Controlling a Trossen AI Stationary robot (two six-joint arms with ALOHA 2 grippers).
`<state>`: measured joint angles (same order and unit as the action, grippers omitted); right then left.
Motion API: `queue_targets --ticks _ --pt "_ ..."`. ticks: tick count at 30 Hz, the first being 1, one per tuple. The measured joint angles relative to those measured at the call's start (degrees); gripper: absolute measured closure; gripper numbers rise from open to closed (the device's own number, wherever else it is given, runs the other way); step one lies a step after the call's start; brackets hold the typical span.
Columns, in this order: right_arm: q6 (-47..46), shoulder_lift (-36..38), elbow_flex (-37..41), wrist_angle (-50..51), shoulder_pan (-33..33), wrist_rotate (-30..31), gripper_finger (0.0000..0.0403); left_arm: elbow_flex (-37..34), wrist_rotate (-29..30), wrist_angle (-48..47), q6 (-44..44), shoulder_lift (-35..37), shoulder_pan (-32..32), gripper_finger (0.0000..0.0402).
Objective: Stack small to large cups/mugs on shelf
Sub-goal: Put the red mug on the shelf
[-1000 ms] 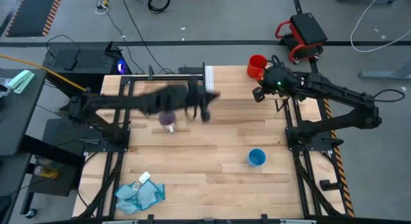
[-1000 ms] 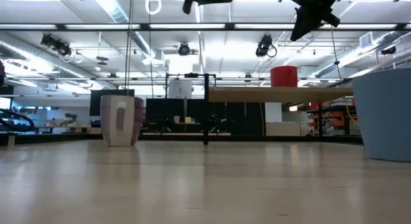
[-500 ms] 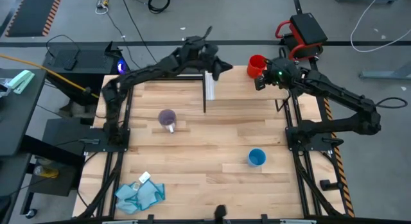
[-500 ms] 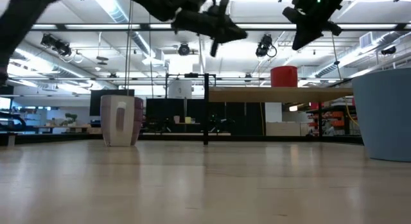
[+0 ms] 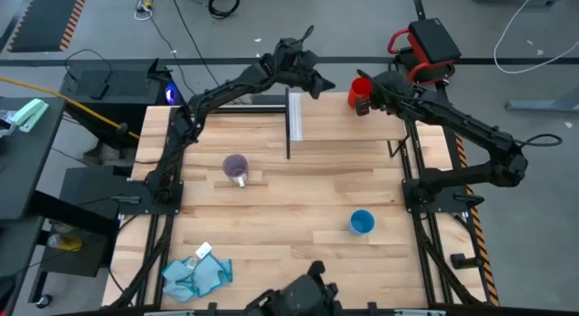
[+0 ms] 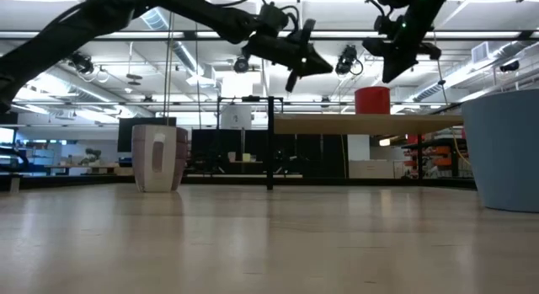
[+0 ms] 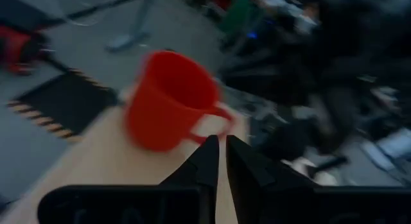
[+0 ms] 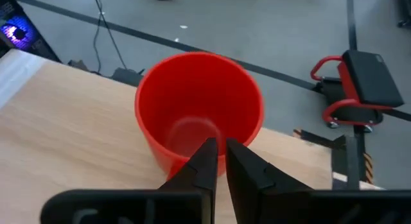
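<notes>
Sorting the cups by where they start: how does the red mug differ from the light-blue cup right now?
The red mug stands on the raised shelf at its far corner; the light-blue cup stands down on the tabletop. The red mug has a handle, while none shows on the light-blue cup. Both grippers hover near the red mug; none is near the light-blue cup. Both stand upright, mouths up.

Both your arms are dark, slim, jointed links on black frame posts. Right arm (image 5: 470, 135) shows a green LED near the wrist; thin black cable loops off it. Left arm (image 5: 217, 94) same build, fingers (image 7: 205, 163) black, tapered.
</notes>
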<state>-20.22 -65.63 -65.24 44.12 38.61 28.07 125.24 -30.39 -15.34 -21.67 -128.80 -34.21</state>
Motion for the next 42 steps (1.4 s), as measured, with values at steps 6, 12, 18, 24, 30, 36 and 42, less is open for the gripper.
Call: queue_targets --ticks 6,12,18,24,30,36,42 --pt "0.61 1.43 -0.36 0.11 1.59 0.00 0.0368 0.01 2.32 -1.24 0.46 0.05 -1.54 0.0372" --pt "-0.64 1.69 -0.41 1.80 3.06 -0.01 0.0393 0.01 2.70 -0.98 0.08 -1.26 -1.75 0.0366" --pt "-0.29 0.73 -0.41 2.86 2.86 -0.28 0.0387 -0.06 2.77 -2.13 0.56 -2.75 -2.39 0.0369" --pt "0.32 1.53 -0.40 6.45 2.28 -4.31 0.0369 -0.01 -0.44 -5.81 2.70 -2.55 -2.33 0.0366" --pt "-0.60 2.43 2.04 7.68 -1.62 -5.88 0.0356 -0.01 -0.70 -7.63 5.68 -2.48 -2.26 0.0364" --pt "1.20 3.15 3.02 5.77 -4.06 -3.05 0.0344 -0.01 0.60 -7.40 5.86 -2.48 -2.28 0.0366" --pt "0.87 6.22 3.02 5.51 -4.06 0.64 0.0340 -0.01 1.16 -4.34 4.88 -2.48 -2.42 0.0351"
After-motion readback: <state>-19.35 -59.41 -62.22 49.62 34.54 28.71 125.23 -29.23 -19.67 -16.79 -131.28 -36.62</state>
